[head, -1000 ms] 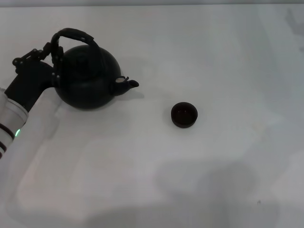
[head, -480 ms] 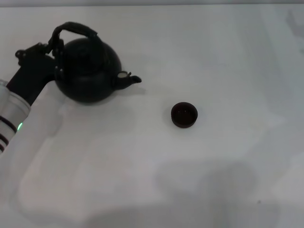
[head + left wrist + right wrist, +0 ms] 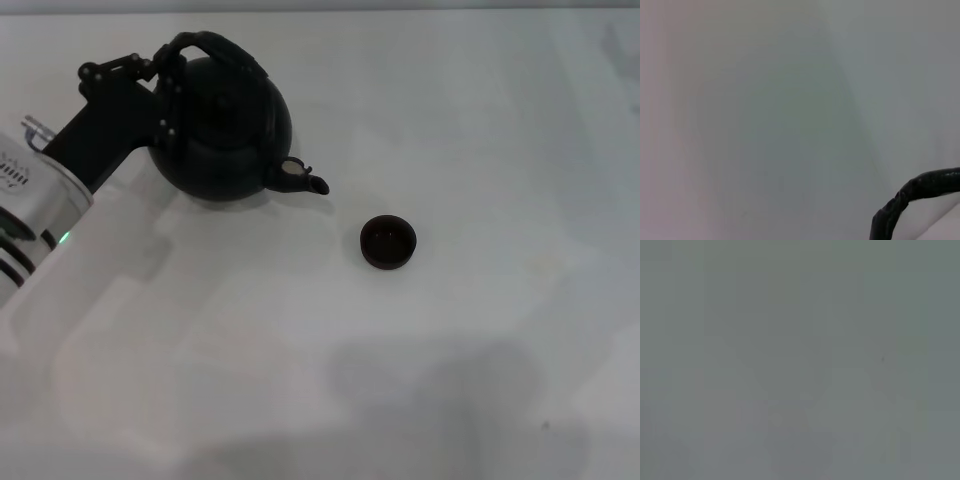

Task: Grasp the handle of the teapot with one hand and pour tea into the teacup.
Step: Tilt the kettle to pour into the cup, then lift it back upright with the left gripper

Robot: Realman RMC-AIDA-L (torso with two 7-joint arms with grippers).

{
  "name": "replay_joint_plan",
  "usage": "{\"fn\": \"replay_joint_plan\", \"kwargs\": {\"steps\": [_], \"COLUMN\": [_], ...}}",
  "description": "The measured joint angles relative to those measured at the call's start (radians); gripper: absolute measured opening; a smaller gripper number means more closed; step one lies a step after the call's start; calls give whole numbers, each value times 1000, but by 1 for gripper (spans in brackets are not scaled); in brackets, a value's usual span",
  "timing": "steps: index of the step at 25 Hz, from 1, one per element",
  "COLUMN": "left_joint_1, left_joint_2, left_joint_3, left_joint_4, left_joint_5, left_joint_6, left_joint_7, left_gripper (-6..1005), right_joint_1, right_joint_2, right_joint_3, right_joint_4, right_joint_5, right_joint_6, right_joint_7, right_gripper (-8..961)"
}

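Observation:
The round black teapot (image 3: 225, 125) hangs above the white table at the upper left of the head view, tilted with its short spout (image 3: 303, 179) pointing down and right. My left gripper (image 3: 165, 75) is shut on the arched black handle (image 3: 215, 50) at its left end. The small dark teacup (image 3: 387, 241) stands on the table to the right of the spout, apart from it. A piece of the wrapped handle (image 3: 910, 197) shows in the left wrist view. My right gripper is out of view.
The white table (image 3: 450, 100) spreads all round the teacup. A grey shadow (image 3: 440, 400) lies on it near the front edge. The right wrist view shows only a plain grey surface.
My left gripper has lifted the teapot and carried it right, toward the teacup. The pot has tilted so the spout now points downward. The teacup has not moved.

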Motion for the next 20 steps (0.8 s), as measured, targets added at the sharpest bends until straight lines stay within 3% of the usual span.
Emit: {"fn": "replay_joint_plan", "kwargs": {"steps": [20], "left_joint_1": [-58], "left_joint_2": [-7], "left_joint_3": [0], "left_joint_4": [10], "left_joint_5": [104], "left_joint_6": [-8], "left_joint_7": [134], "left_gripper": [87], "right_joint_1": [-1], "right_joint_2": [0], "right_joint_3": [0], "right_joint_4": [13], "right_joint_5": [1], "right_joint_6": [6], "right_joint_7": [0], "right_gripper": [860]}}
